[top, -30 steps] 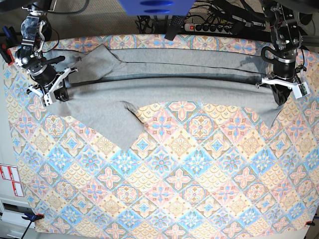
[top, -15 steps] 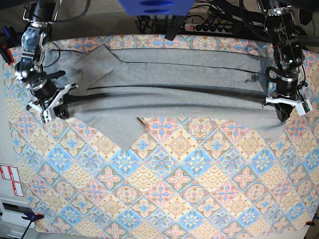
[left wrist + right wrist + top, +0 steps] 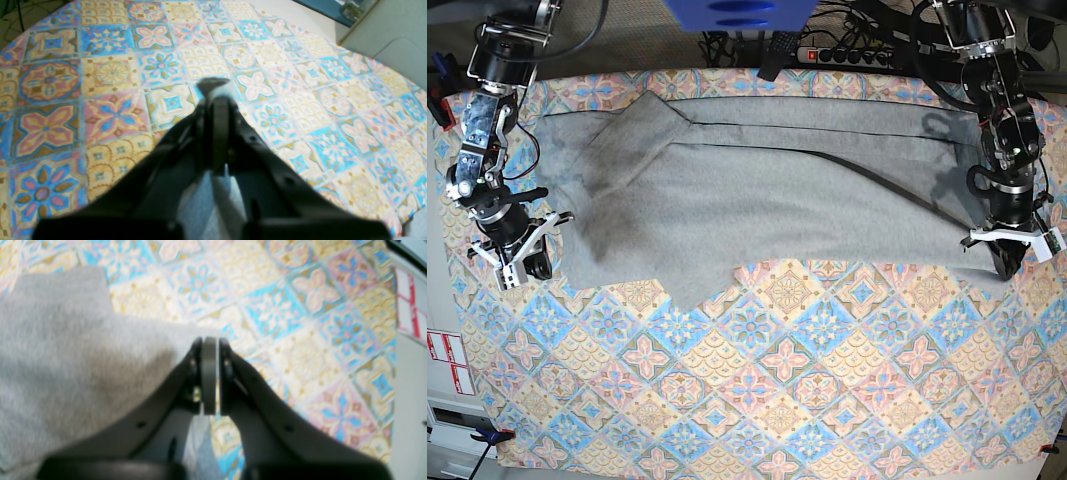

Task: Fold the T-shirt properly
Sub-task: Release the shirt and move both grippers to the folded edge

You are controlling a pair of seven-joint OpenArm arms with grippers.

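Note:
The light grey T-shirt (image 3: 777, 190) lies spread across the far half of the table, with one sleeve folded over at the left and a pointed flap hanging at its near edge. My left gripper (image 3: 1009, 262) is at the shirt's near right corner. In the left wrist view it (image 3: 217, 96) is shut, with a bit of grey cloth (image 3: 217, 87) pinched at the tips. My right gripper (image 3: 525, 270) is at the shirt's near left corner. In the right wrist view it (image 3: 209, 340) is shut, and the grey shirt (image 3: 66, 340) runs under the fingers. No lettering shows.
The colourful diamond-patterned tablecloth (image 3: 777, 380) covers the table; its near half shows bare pattern. A power strip (image 3: 857, 52) and cables lie behind the far edge. Red-and-white labels (image 3: 447, 360) sit off the left edge. A blue object (image 3: 737, 15) hangs at top centre.
Both grippers have moved toward the near side, drawing the shirt's near edge with them. The raised fold along the shirt's middle has flattened and the shirt covers more of the table.

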